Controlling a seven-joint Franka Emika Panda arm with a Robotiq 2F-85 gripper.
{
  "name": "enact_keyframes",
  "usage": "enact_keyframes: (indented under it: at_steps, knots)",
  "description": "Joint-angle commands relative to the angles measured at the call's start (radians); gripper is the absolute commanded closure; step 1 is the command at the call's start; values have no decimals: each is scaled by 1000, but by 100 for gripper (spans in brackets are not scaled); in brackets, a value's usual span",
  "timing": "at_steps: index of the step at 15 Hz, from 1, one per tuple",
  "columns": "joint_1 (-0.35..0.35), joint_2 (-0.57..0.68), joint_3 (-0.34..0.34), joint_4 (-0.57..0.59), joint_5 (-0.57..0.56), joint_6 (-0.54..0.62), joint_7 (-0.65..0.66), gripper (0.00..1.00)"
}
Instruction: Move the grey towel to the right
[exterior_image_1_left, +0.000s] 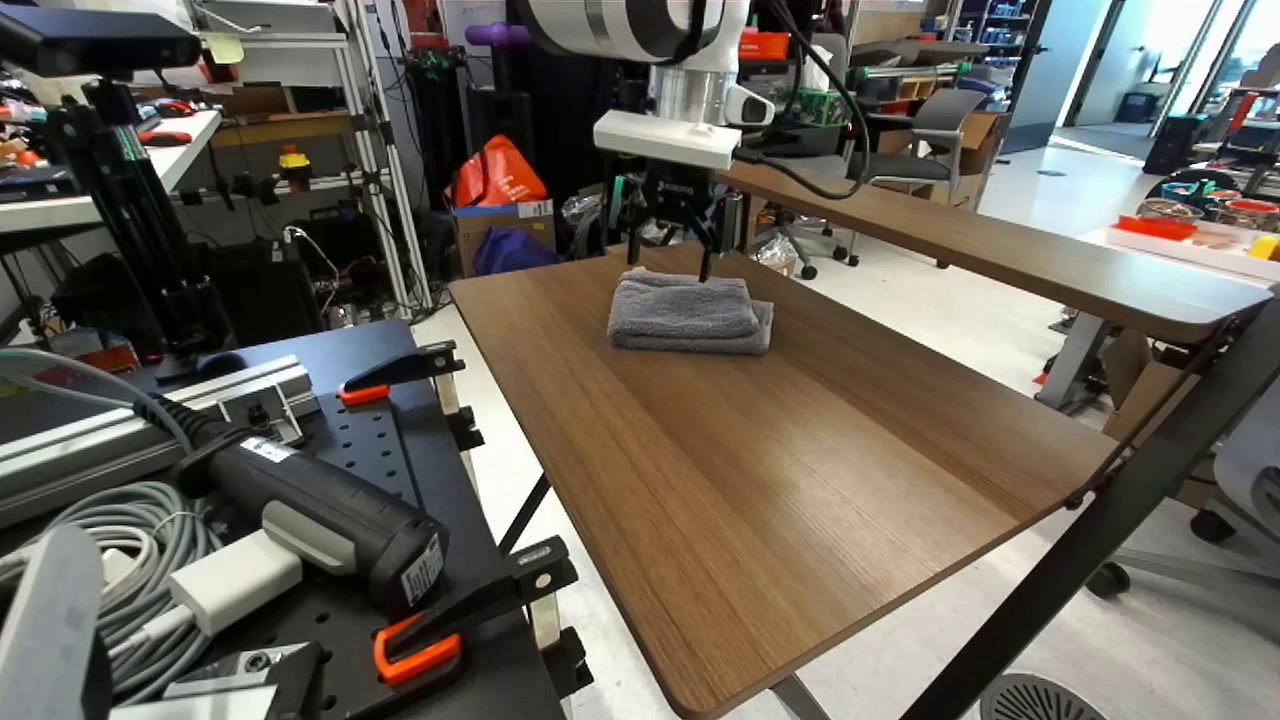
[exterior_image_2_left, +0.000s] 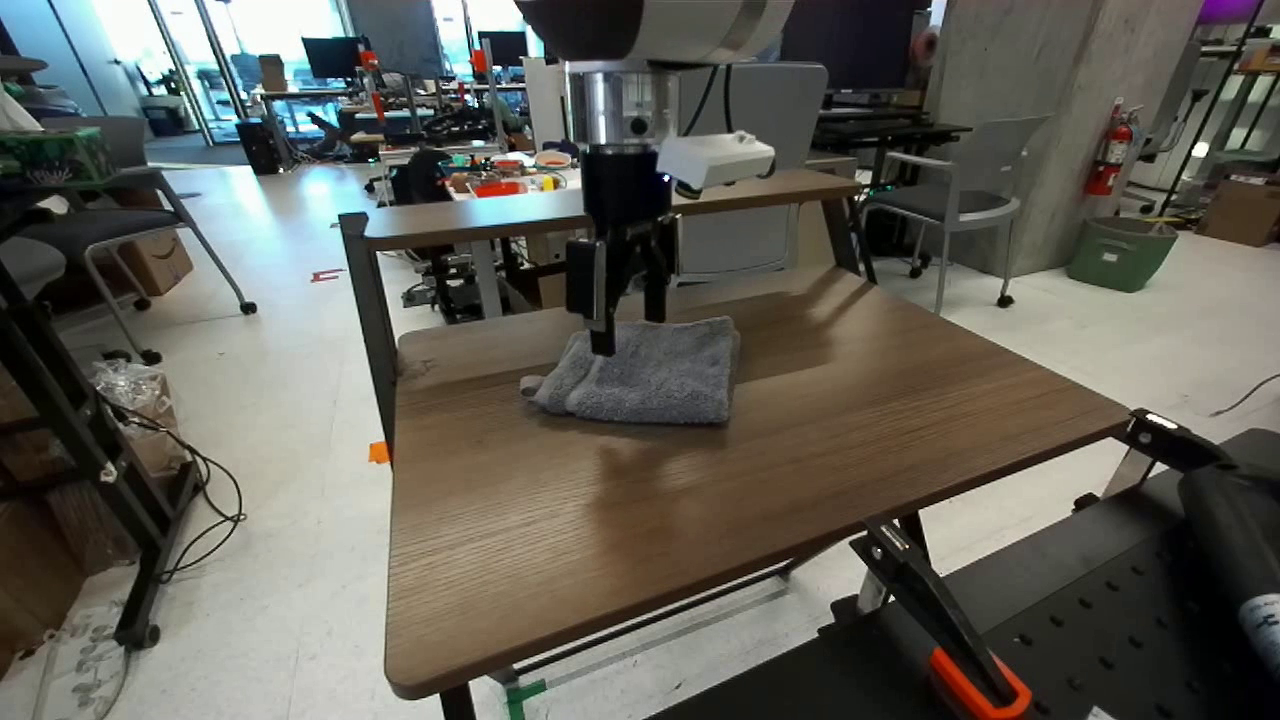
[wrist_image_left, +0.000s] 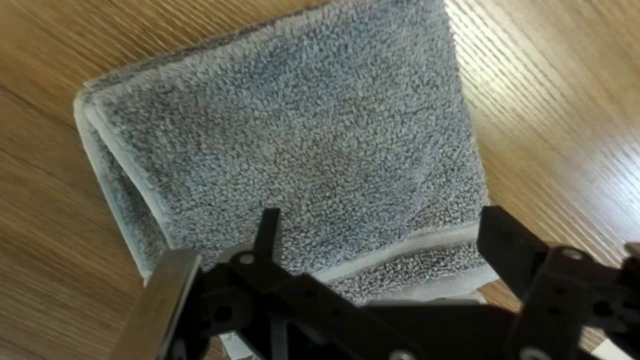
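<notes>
The grey towel (exterior_image_1_left: 685, 315) lies folded on the brown table toward its far end in an exterior view. It also shows in an exterior view (exterior_image_2_left: 660, 375), with a small loose corner at its left side. In the wrist view the towel (wrist_image_left: 300, 140) fills the middle, with pale hem edges at its left and lower sides. My gripper (exterior_image_1_left: 670, 264) points down at the towel and is open. It also shows in an exterior view (exterior_image_2_left: 629, 335). In the wrist view its fingers (wrist_image_left: 382, 212) are wide apart with nothing gripped; I cannot tell whether they touch the cloth. The gripper hides the towel's lower part there.
The brown table (exterior_image_1_left: 800, 450) carries the towel. A black workbench (exterior_image_1_left: 350, 440) with clamps, cables and a black tool stands beside it. A higher wooden desk (exterior_image_1_left: 980, 240) runs along the opposite side.
</notes>
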Motion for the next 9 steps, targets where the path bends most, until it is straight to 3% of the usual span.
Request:
enact_keyframes:
  at_steps: [1,9]
  knots:
    - [18,94,10,104,-35,-29,0,0]
    - [30,210,2,200,-43,-72,9,0]
